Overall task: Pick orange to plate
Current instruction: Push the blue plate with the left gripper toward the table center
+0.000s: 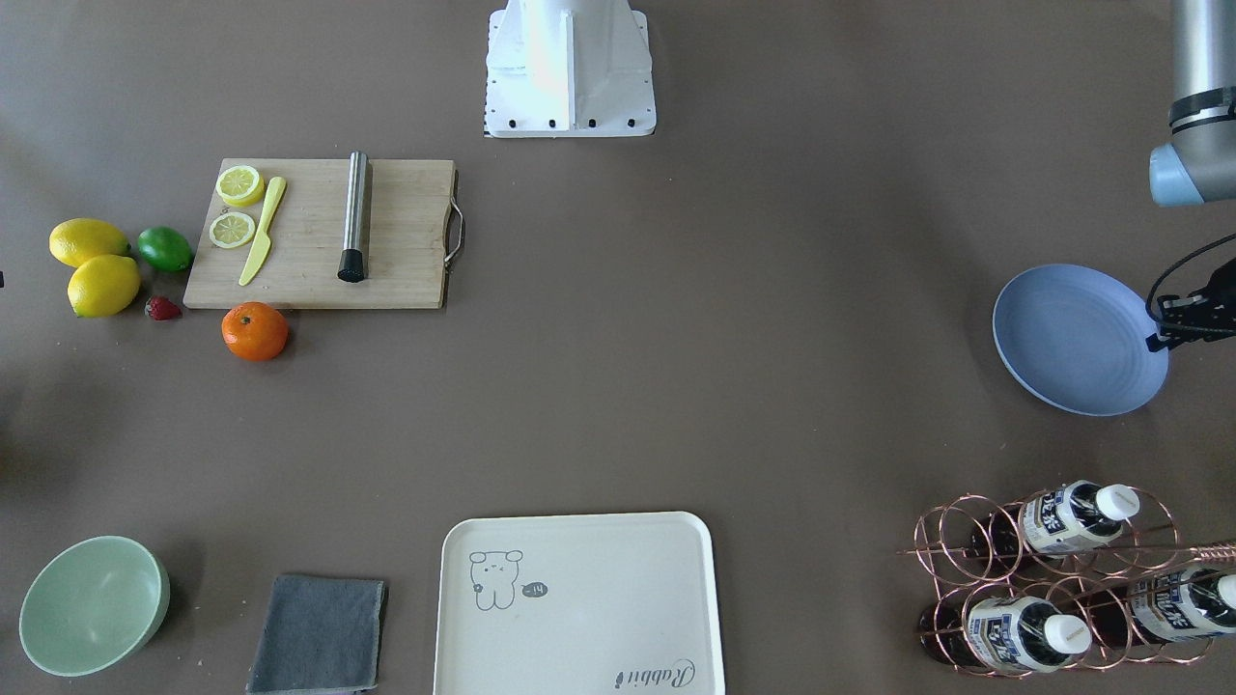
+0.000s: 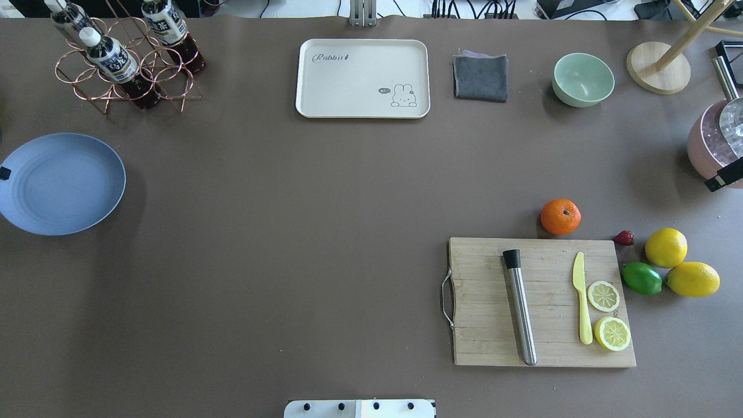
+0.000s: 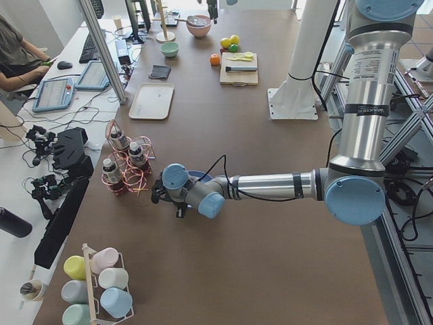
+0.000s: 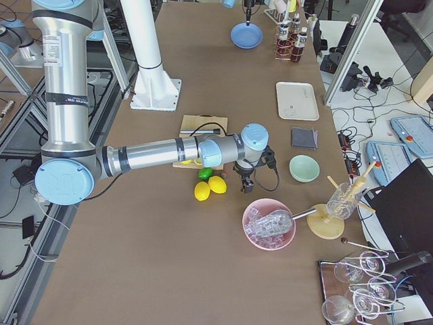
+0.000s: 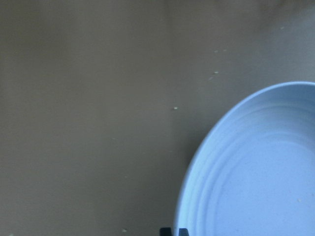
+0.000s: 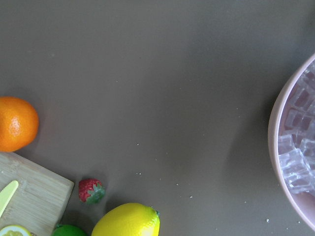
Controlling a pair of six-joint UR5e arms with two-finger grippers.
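Note:
The orange (image 1: pixel 255 331) lies on the brown table just beyond the cutting board's (image 2: pixel 540 302) far edge; the overhead view has the orange (image 2: pixel 561 216) right of centre, and the right wrist view has the orange (image 6: pixel 17 124) at its left edge. The periwinkle plate (image 2: pixel 58 183) sits empty at the table's left end. My left gripper (image 5: pixel 174 231) holds the plate's (image 5: pixel 256 172) rim between its fingertips. My right gripper (image 2: pixel 722 177) hangs at the right edge by the pink bowl, well to the right of the orange; only one finger shows.
Two lemons (image 2: pixel 682 264), a lime (image 2: pixel 642 278) and a strawberry (image 2: pixel 624 237) lie right of the board, which carries a knife, lemon slices and a steel rod. A pink bowl of ice (image 6: pixel 295 157), a green bowl (image 2: pixel 583 79), a cloth, a cream tray (image 2: pixel 363 78) and a bottle rack (image 2: pixel 125 64) stand around.

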